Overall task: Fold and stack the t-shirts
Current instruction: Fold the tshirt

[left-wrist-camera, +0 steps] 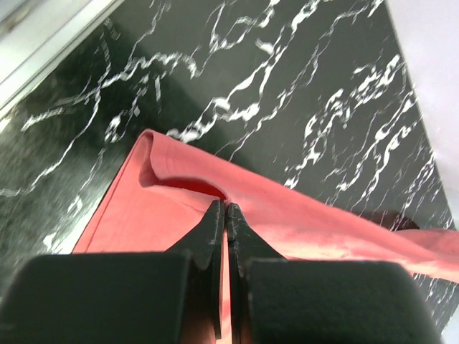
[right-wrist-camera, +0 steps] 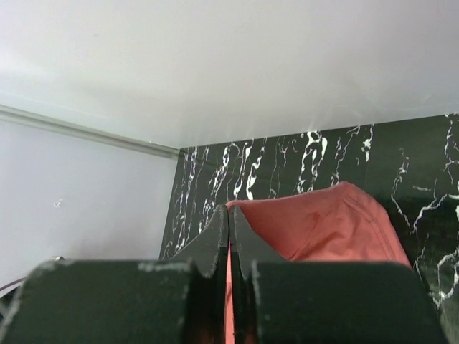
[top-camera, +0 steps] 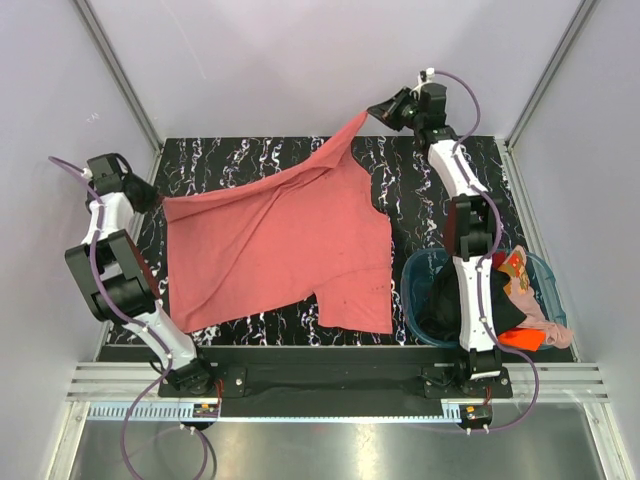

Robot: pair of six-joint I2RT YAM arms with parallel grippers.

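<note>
The large salmon-red t-shirt [top-camera: 280, 245] lies spread across the black marbled table [top-camera: 250, 155]. My left gripper [top-camera: 150, 200] is shut on its far-left edge, seen in the left wrist view [left-wrist-camera: 226, 208] with the red fabric [left-wrist-camera: 301, 222] pinched between the jaws. My right gripper [top-camera: 375, 110] is shut on its far-right corner and holds it lifted above the table's back edge; the right wrist view [right-wrist-camera: 229, 211] shows the fabric [right-wrist-camera: 323, 222] hanging from the jaws. A black t-shirt [top-camera: 440, 305], an orange one [top-camera: 522, 340] and a pale pink one [top-camera: 535, 305] lie in the basket.
The round teal plastic basket [top-camera: 418, 268] stands at the front right, partly behind my right arm. White walls enclose the table at the back and both sides. A black rail runs along the near edge [top-camera: 320, 375].
</note>
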